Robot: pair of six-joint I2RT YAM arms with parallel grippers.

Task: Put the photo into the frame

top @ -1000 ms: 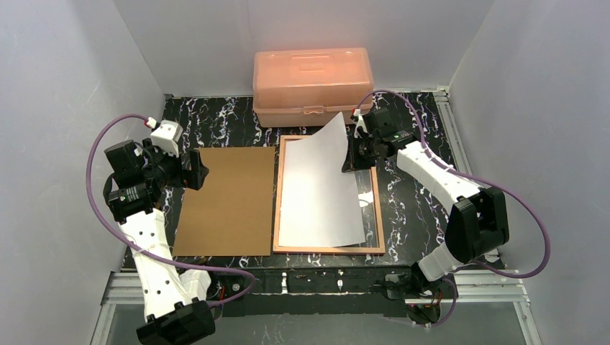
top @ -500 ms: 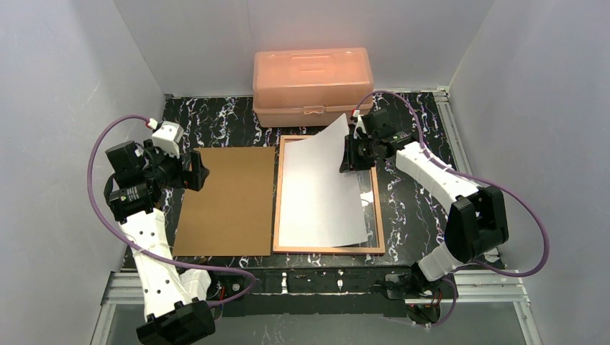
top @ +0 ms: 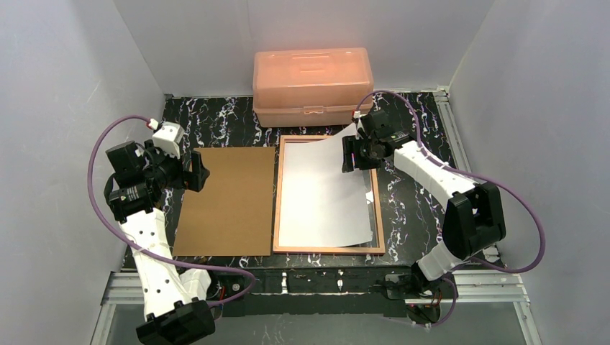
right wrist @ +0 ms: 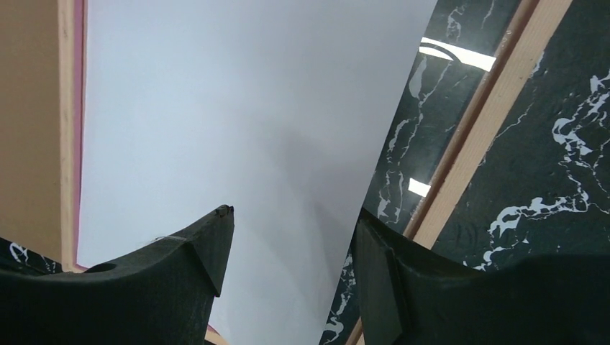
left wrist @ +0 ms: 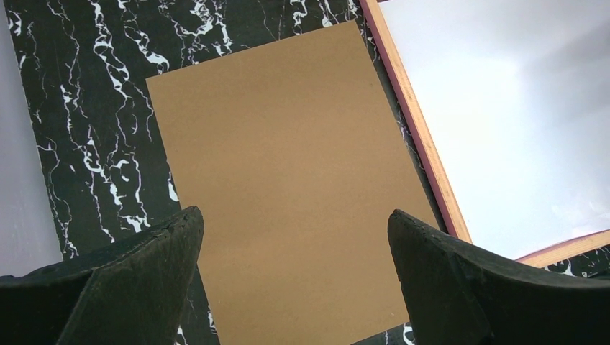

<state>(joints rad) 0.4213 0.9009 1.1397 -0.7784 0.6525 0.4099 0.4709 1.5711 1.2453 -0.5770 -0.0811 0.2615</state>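
White photo (top: 320, 198) corner at right hand (top: 350, 154)

I note the lidded box (top: 313, 85) blocking the far edge just behind the frame (top: 276, 215), with the side walls (top: 65, 108) close on both flanks. The photo (top: 320, 198) has its far right corner raised at the right gripper (top: 351, 154), obstructing that corner from above. Bare table (top: 403, 223) lies right of the frame; the gap between backing board (top: 226, 201) and frame is narrow.
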